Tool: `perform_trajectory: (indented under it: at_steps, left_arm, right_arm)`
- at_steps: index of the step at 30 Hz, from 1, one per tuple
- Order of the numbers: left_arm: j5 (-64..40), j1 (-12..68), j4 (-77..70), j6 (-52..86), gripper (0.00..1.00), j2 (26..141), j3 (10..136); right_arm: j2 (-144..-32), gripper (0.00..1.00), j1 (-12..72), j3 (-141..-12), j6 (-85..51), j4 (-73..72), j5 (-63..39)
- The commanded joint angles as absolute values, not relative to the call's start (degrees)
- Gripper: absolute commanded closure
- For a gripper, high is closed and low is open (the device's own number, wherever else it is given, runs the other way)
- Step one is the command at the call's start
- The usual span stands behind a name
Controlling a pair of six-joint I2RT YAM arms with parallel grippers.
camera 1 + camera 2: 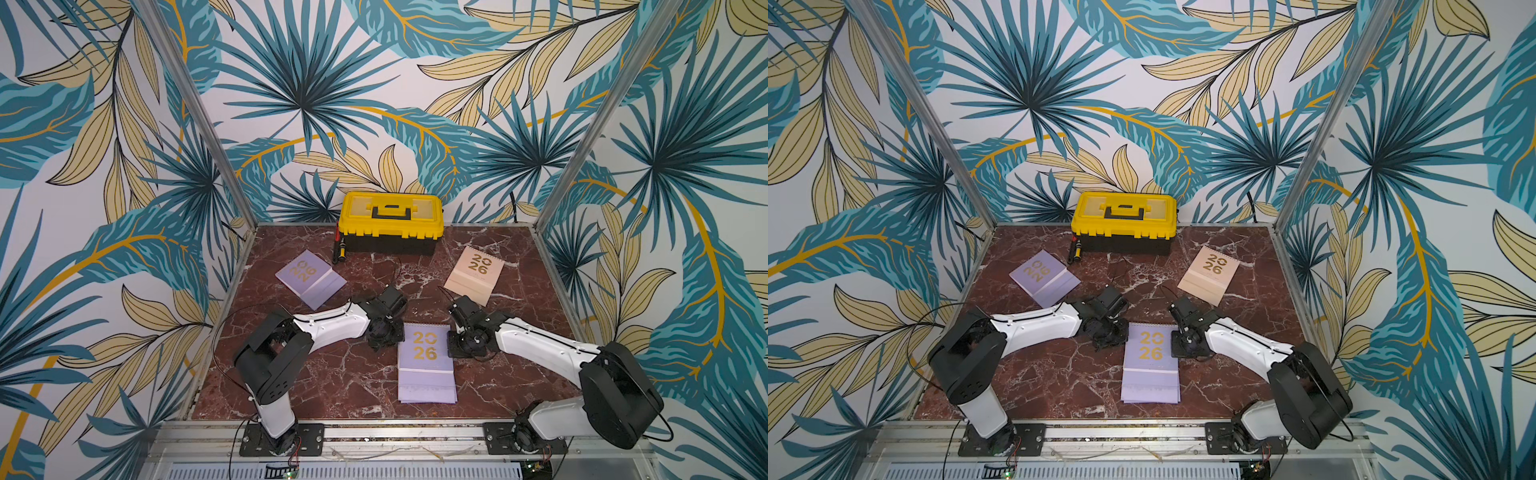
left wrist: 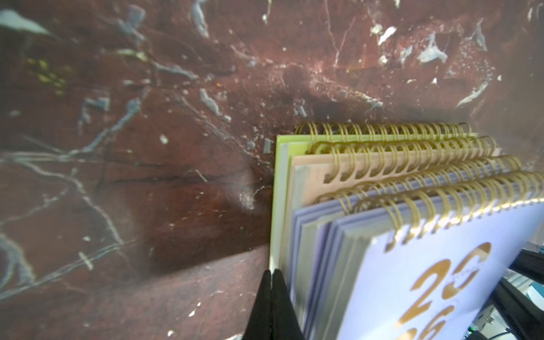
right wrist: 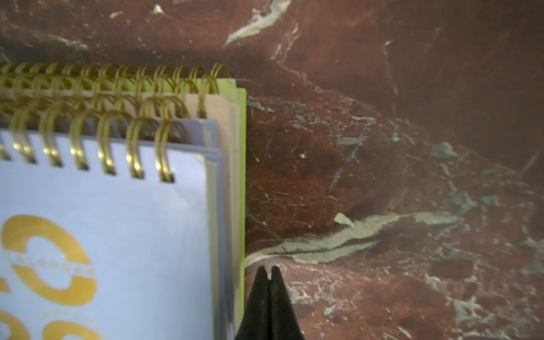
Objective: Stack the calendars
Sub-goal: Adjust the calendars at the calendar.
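The stack (image 1: pixel 424 361) of calendars lay flat in the lower middle of both top views, with a lilac cover and gold 2026 facing up. The wrist views showed 4 spiral-bound layers in it: a lime calendar (image 2: pixel 275 191) at the bottom, a peach layer (image 2: pixel 312 176) above it, then 2 lilac ones.

The left claw (image 2: pixel 271 275) was pressed together and held nothing, its tips right against one long side of the stack near the spiral end. The right claw (image 3: pixel 267 270) was likewise pinched shut and empty, just beside the opposite long side. In a top view the 2 arms flanked the stack's upper corners.

A loose lilac calendar (image 1: pixel 309 278) lay tilted left of centre, and a loose peach calendar (image 1: pixel 473 276) lay right of centre. Both were well apart from the stack on the red marble desk (image 1: pixel 332 374).

At upper centre of the desk stood a yellow-and-black toolbox (image 1: pixel 390 222), its lid down, so its contents could not be seen. A slim red-and-yellow tool (image 1: pixel 338 249) lay just beside its left end.
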State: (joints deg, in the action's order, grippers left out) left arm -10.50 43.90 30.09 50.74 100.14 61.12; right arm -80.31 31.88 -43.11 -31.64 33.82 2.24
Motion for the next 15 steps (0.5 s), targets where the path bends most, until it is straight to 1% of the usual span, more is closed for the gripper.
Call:
perform_trajectory:
  at_steps: [1, 6, 15]
  left_arm:
    - [-9.8, 43.2, 31.7, 49.1, 1.0, 100.7, 63.4]
    - [-10.5, 43.1, 31.7, 48.3, 1.0, 102.6, 65.8]
    - [-10.9, 42.6, 31.7, 47.8, 1.0, 103.9, 67.0]
  right_arm:
    - [-79.2, 0.96, 31.3, -44.3, -31.1, 36.8, 6.2]
    - [-80.1, 0.96, 30.1, -46.2, -29.9, 36.4, 5.9]
    - [-85.8, 0.96, 29.9, -50.7, -27.6, 34.3, 3.6]
